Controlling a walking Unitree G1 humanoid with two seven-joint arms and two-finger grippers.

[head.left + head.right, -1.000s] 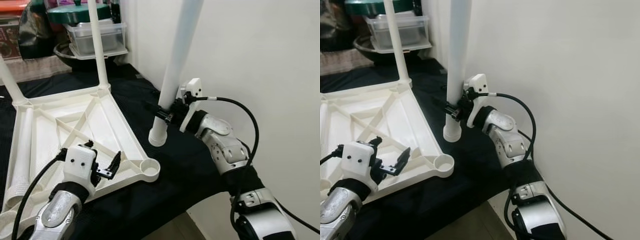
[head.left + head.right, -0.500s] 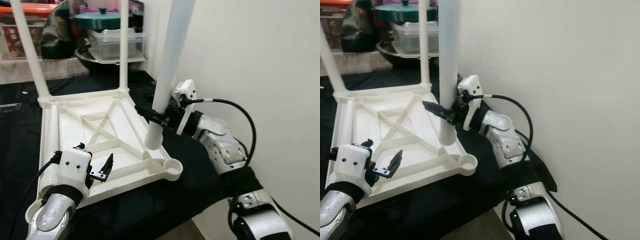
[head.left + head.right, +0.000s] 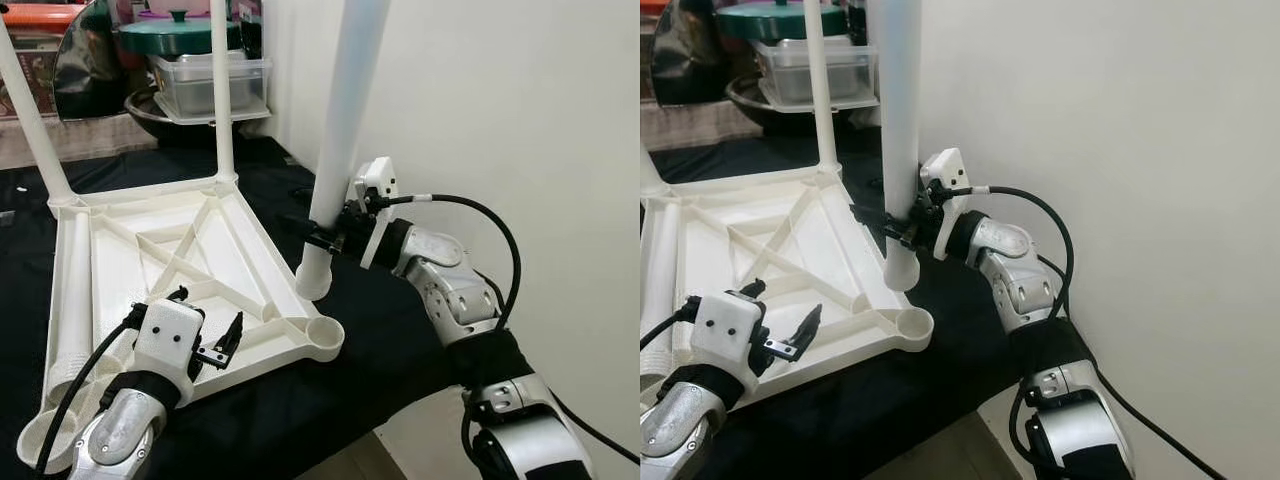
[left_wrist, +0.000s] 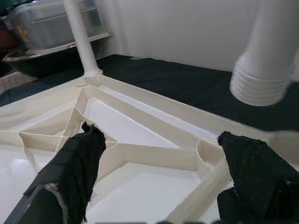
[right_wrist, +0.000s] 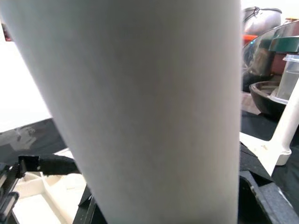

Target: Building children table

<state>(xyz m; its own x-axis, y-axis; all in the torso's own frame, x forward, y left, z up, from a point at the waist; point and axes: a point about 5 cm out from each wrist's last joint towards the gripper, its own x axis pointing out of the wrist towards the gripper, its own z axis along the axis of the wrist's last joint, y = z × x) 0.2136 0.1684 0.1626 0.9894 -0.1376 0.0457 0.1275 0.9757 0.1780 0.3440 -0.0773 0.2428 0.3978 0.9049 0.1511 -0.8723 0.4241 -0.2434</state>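
The step in hand looks like seating a leg [image 3: 345,120] into the empty corner socket [image 3: 322,336] of the upturned child's table [image 3: 150,260], and to do it well the leg's ridged lower end should be brought directly over that round cup, held plumb rather than leaning, and pressed straight down so the ribs enter evenly. At present the right hand [image 3: 322,238] is clamped around the leg low on its shaft, with the ridged end hanging near the table's edge, beyond the socket and short of it. The left hand [image 3: 222,344] hovers with its fingers spread apart just over the frame near that corner, holding nothing; pressing down there would probably keep the table from skating on the black cloth [image 3: 380,340] as the leg goes in. The table is white plastic, lying underside up on the cloth-covered tabletop, its shallow tray crossed by thin stiffening ribs. Two legs [image 3: 222,90] already stand upright in the far corners, and another loose leg [image 3: 70,300] seems to lie along the table's left side. The leg being carried is a smooth, thick tube.
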